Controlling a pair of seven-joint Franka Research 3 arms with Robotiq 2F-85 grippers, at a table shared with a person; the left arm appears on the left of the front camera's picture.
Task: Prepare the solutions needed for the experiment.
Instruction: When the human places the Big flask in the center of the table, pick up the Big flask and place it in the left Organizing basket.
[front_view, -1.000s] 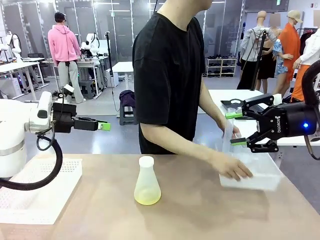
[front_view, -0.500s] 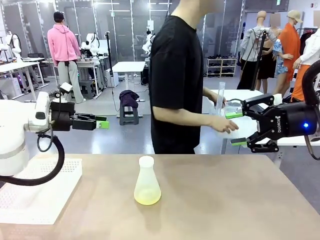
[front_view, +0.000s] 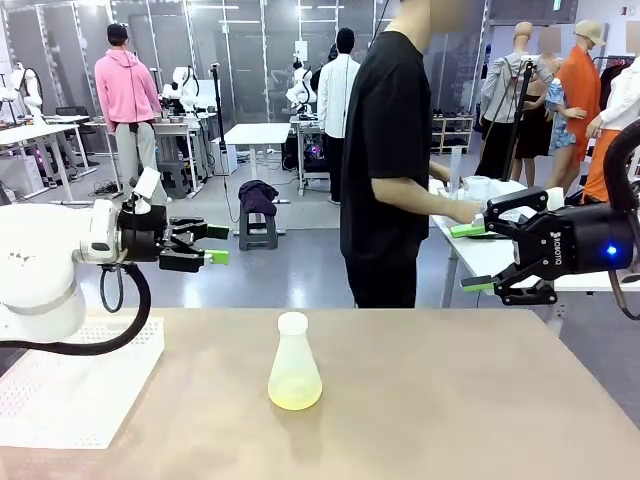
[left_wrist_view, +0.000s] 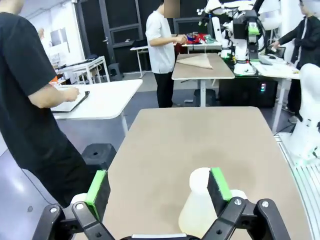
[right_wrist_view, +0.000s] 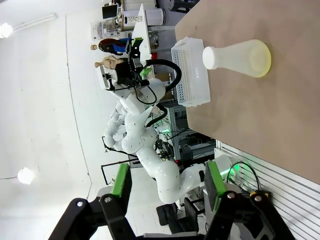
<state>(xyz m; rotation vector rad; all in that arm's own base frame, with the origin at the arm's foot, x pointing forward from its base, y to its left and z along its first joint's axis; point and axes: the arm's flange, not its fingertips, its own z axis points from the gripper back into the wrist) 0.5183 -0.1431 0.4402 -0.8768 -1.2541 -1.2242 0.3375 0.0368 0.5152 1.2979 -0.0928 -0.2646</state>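
person (front_view: 390, 150) has turned off to frame right; flask (front_view: 295, 365) (capped) with the solutions (front_view: 295, 398) is left at centre; left gripper (front_view: 216, 244), right gripper (front_view: 462, 257) held open, empty.

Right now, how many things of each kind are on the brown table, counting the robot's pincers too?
Frosted white conical flask with a white round cap, holding a shallow layer of pale yellow-green liquid: 1
White perforated plastic tray: 1
Black pincers with green pads, left pincer and right pincer, both open and empty: 2
Total: 4
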